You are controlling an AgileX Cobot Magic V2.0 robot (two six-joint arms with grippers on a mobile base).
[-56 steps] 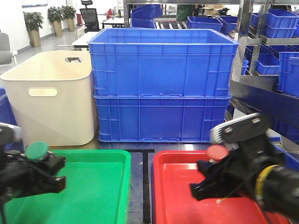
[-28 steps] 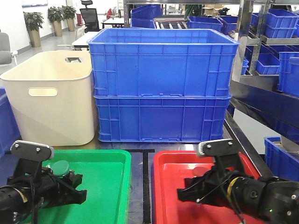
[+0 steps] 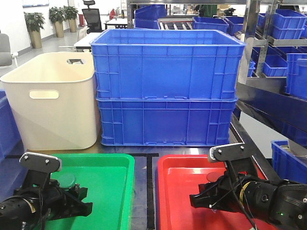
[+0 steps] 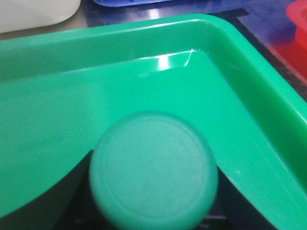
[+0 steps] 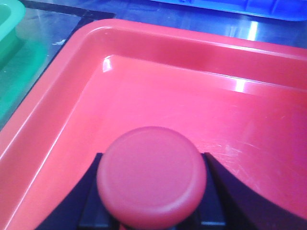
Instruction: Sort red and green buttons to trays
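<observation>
At far left, the left gripper [image 3: 72, 199] reaches low into the green tray [image 3: 112, 191], its dark body hanging just above the tray floor. Its jaws sit closed on the green button [image 3: 64, 181], whose round cap shows beside the arm in the front view and fills the lower middle of the left wrist view [image 4: 153, 178], with the dark fingers [image 4: 53, 201] flanking it on both sides. Whether the button's base touches the tray floor cannot be told. Behind this tray stands a cream tub [image 3: 53, 98] with a handle slot, and next to it two stacked blue crates [image 3: 165, 86]. A dark strip of table [image 3: 144, 191] separates the two trays, which lie side by side and apart. To the right, the red tray [image 3: 177, 191] holds the right gripper [image 3: 204, 201], also lowered close to the tray floor. Its jaws are clamped on the red button [image 3: 213, 176], only partly visible in the front view but clear in the right wrist view [image 5: 151, 175], where its cap sits between the dark fingers [image 5: 225, 187] over the near part of the tray. Contact with the red floor cannot be judged either.
</observation>
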